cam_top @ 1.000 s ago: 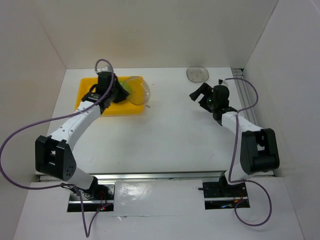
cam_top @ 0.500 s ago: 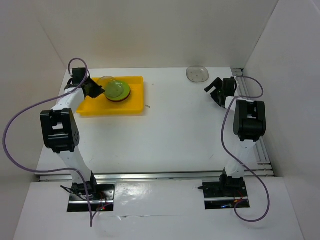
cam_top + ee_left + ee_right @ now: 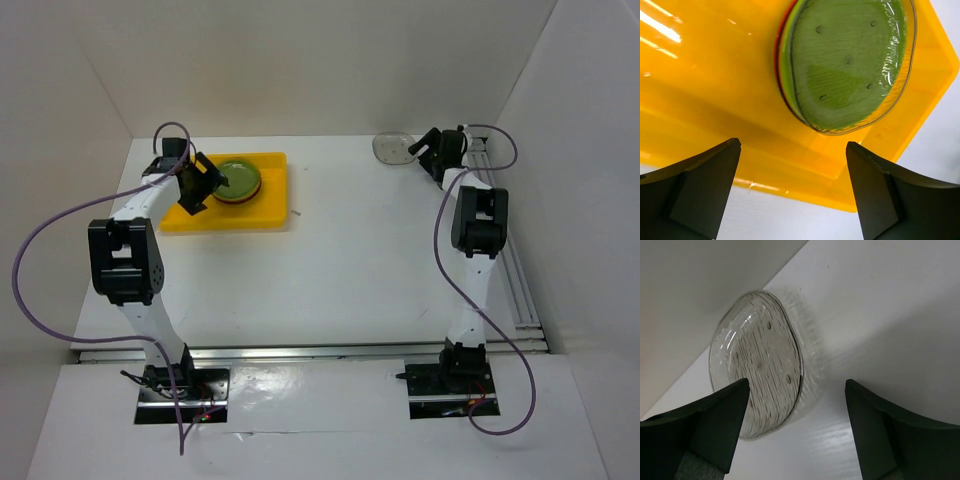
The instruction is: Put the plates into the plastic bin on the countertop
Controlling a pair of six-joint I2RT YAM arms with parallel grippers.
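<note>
Left claw (image 3: pixel 200 181) hangs wide and empty over the yellow bin (image 3: pixel 228 221) at the bench's (image 3: pixel 350 260) far-left corner, plates (image 3: pixel 845 60) stacked inside; I see the right claw (image 3: pixel 797 382) wide beside the grey plate (image 3: pixel 757 360), far-right corner.

**No legible writing in any view**

We read no text, label, brand, number or sign in any of the 3 views. The plastic bin (image 3: pixel 700 90) just ahead of the left gripper (image 3: pixel 792 145) has plain yellow walls and floor. The plates (image 3: pixel 845 65) stacked in it, ahead of that gripper's fingers, show only small moulded dots. The translucent grey plate (image 3: pixel 757 365) just ahead of the right gripper (image 3: pixel 797 382) carries dots and fine ridges, no characters. The countertop (image 3: pixel 880 315) beside it is unmarked white.
</note>
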